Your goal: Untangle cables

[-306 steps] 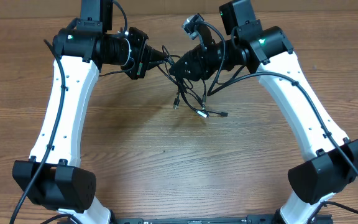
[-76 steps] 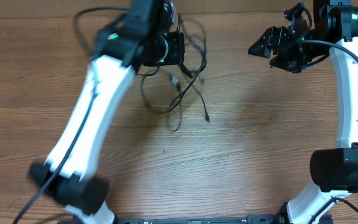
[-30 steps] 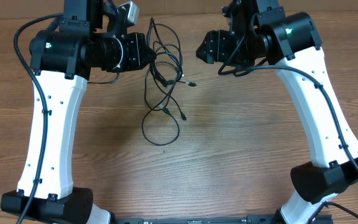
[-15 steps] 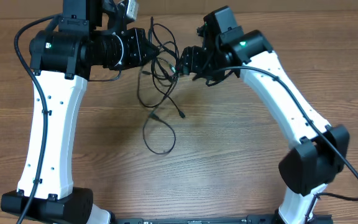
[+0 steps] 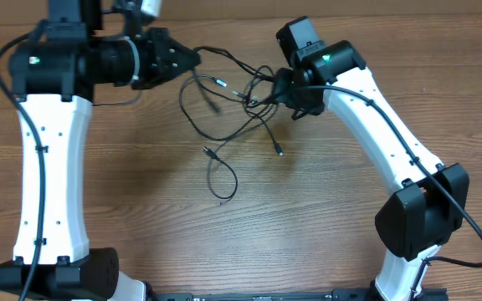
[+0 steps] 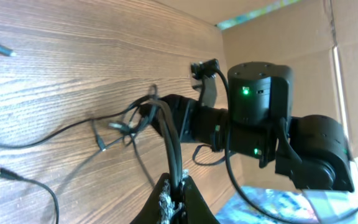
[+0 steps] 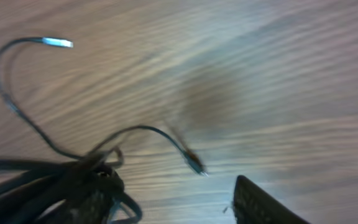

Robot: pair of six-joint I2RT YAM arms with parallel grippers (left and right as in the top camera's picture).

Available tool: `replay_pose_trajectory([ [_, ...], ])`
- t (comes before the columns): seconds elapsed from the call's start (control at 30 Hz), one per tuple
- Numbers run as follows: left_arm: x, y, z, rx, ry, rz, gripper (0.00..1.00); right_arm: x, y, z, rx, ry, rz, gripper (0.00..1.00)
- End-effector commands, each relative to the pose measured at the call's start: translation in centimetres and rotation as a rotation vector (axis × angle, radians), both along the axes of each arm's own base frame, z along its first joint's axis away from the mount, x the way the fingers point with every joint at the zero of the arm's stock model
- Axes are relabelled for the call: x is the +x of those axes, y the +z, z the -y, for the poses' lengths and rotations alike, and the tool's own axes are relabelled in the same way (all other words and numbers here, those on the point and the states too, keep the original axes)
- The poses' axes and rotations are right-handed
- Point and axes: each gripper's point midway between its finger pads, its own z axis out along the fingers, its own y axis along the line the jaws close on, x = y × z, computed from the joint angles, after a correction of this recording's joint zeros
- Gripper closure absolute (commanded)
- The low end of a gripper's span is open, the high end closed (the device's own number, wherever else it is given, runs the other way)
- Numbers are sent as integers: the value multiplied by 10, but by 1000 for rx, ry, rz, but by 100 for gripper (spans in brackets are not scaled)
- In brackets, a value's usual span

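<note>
Several cables (image 5: 222, 83) — tangled, upper centre | left gripper (image 5: 192, 60) pinching strands | right gripper (image 5: 268, 92) spread beside knot

Cables (image 5: 253, 94): thin black wires, bunched in a knot near the top middle, with one strand pulled taut toward the upper left. Loose ends trail down over the desk (image 5: 325, 217), one curling into a loop, silvery plug tips apart.

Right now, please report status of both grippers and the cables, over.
Left gripper shut on several strands of the cables. Right gripper in the tangle, grip unclear. Not yet untangled, plug ends on table. No obstacle seen.
</note>
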Motion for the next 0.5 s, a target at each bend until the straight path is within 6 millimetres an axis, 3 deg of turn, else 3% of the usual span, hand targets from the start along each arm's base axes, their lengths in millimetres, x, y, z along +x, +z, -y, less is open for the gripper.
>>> replay_pose_trajectory([
  [0.0,-21,31,-14,-29,-27,88,96,10,-7,50,-100,-103,-14,45],
  [0.13,-38,-18,-13,166,-49,-31,96,1,1,31,14,29,-40,48],
  [0.3,-48,-79,-2,419,-94,-140,96,-15,35,6,160,166,-3,57],
  [0.47,-45,-137,-21,594,-20,-291,96,-35,73,-8,271,258,44,58],
])
